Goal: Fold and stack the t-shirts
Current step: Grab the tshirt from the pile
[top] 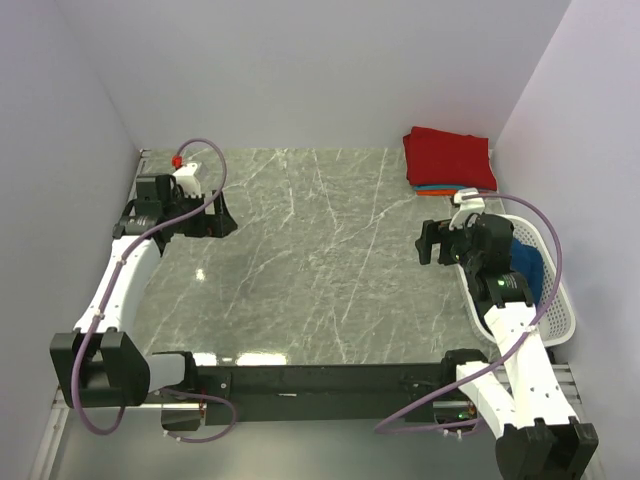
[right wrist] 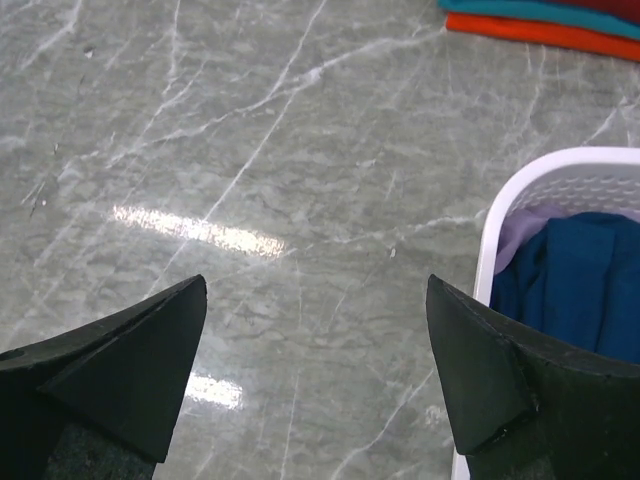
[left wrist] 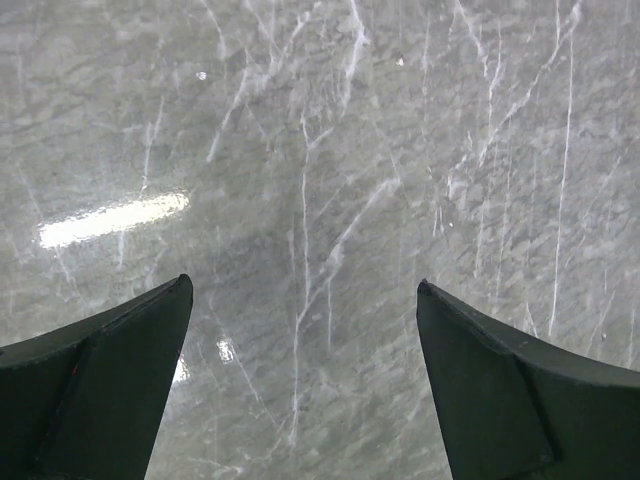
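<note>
- Folded t-shirt stack (top: 449, 158) sits in the far right corner of the table (top: 310, 260), close to the back wall. Its long axis runs left to right, roughly along that wall.
- Red shirt on top. Orange and teal edges show under it on the near side. Your right wrist view catches those same edges (right wrist: 540, 22) at the top of its picture.
- White basket (top: 566, 300) stands on the right edge of the table, just in front of the stack, with its long axis running near to far.
- Blue t-shirt (top: 527, 265) lies crumpled inside the basket, so you cannot read a long axis or heading from it. The right wrist view shows it (right wrist: 585, 285) against the basket rim (right wrist: 497, 235), with a pale lilac cloth (right wrist: 518, 240) tucked beside it.
- Right tool (top: 432, 243) hovers over bare table, just left of the basket's far end. Fingers stand wide apart, with only marble between them in the wrist view (right wrist: 317, 283). It grips nothing.
- Left tool (top: 215, 215) hovers at the far left of the table, well apart from both shirts. Fingers spread wide, again with only marble between them (left wrist: 303, 285). It grips nothing.
- Neither tool's tips touch the table.
</note>
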### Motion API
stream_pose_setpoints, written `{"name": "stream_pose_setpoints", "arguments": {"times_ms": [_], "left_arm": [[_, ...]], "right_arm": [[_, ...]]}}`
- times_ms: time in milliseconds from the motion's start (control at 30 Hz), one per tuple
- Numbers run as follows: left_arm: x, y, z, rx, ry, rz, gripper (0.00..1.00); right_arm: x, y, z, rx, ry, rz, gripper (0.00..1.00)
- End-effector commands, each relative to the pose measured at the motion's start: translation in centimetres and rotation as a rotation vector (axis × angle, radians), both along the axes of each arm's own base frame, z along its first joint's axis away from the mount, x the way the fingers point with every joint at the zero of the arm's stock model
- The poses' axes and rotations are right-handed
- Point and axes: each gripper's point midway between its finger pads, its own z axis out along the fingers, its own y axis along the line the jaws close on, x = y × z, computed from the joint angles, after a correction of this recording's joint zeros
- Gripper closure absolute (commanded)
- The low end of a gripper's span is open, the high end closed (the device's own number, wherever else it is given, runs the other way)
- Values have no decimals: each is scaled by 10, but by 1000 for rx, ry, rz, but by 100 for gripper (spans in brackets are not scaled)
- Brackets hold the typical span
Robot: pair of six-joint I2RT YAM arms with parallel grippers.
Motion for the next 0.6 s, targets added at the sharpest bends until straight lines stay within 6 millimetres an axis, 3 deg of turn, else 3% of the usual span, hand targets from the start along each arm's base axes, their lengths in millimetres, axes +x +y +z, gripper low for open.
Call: {"name": "stream_pose_setpoints", "arguments": {"times_ms": [0,133,167,200,233,300,367,400,433,567], "left_arm": [[9,7,28,1,-82,63,1],[-1,9,23,25,-39,49,0],[-3,9,25,25,-38,49,1],[-6,9,25,23,-23,57,1],[-6,10,26,22,-23,67,1],[-8,12,28,19,-17,90,1],[-12,7,31,12,-13,55,1],[-15,2,31,-2,-7,26,1],[-16,0,33,-10,-10,17,1],[-16,2,41,5,-44,14,1]], "right_arm": [[4,0,21,-4,-33,7,4],[8,-6,31,-44,11,0,4],[7,-8,44,-57,14,3,4],[13,-12,43,-66,49,-5,4],[15,-19,59,-70,48,-20,4],[25,-26,59,-59,110,-8,4],[29,-48,73,-56,145,-51,4],[37,-56,65,-60,192,-44,4],[39,-77,72,-60,198,-98,4],[50,-130,47,-18,341,-171,3]]}}
